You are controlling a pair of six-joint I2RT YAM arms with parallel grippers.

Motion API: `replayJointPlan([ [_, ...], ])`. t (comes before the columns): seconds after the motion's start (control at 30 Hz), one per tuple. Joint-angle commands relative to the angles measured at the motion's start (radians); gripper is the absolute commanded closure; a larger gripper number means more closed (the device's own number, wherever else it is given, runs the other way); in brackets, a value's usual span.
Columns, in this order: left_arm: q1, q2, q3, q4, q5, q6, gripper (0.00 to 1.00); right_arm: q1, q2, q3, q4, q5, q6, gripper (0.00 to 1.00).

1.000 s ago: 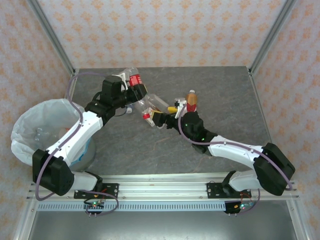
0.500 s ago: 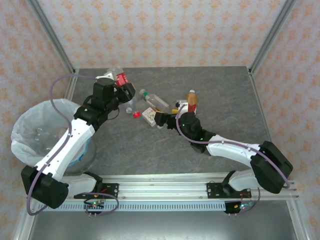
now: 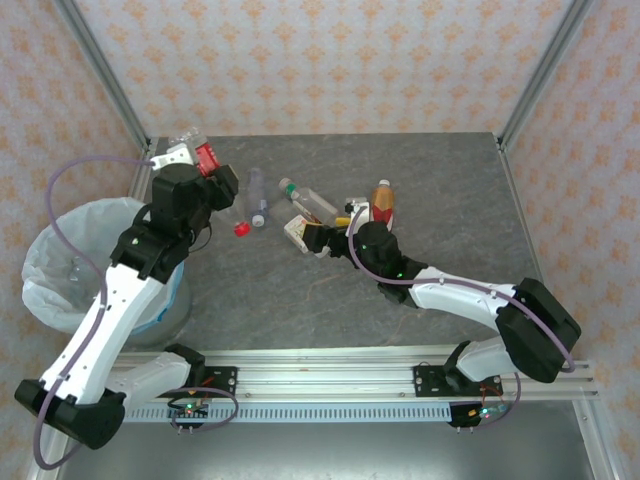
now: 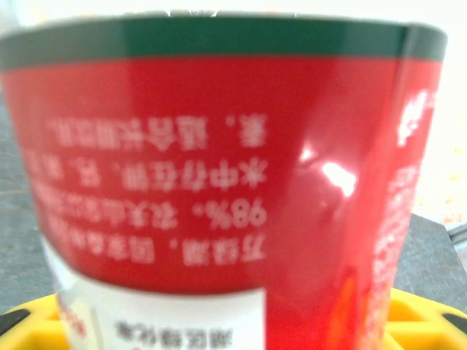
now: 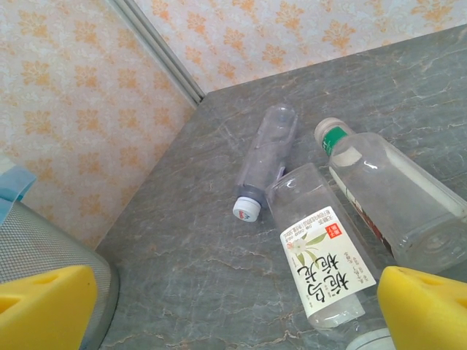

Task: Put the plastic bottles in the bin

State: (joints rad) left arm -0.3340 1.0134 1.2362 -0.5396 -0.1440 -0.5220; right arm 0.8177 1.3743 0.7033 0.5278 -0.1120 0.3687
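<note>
Red-labelled bottle [image 4: 219, 168] sits clamped in left claw [image 3: 204, 163]; right claw [image 5: 233, 302] gapes wide, empty.

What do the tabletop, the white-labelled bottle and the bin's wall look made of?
Tabletop: grey stone or a stone-print laminate, matt, with pale veining; the look leaves it open.
White-labelled bottle: clear glossy plastic; the table shows through it and it catches highlights.
Bin: the wall seems fine grey mesh, probably metal.

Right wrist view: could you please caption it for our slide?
Open right fingers frame three clear bottles lying on the grey table.
</note>
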Motion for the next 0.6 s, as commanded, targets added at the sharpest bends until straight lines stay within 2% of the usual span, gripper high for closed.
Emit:
replayJointPlan([
  [0.0,-0.007,-0.06,0.039,-0.033,-0.098,0.06,0.45,0.002,0.009,0.03,0.06,-0.023,-0.004,0.01],
  [0.07,-0.007,-0.091,0.045,-0.039,-0.153,0.077,0.45,0.001,0.008,0.028,0.073,-0.036,-0.005,0.01],
  [0.37,-0.006,-0.222,0.039,-0.041,-0.531,0.164,0.45,0.001,0.02,0.036,0.092,-0.057,-0.008,0.01],
  [0.57,-0.005,-0.228,0.053,-0.082,-0.736,0.225,0.45,0.001,0.026,0.041,0.1,-0.067,-0.009,0.01],
])
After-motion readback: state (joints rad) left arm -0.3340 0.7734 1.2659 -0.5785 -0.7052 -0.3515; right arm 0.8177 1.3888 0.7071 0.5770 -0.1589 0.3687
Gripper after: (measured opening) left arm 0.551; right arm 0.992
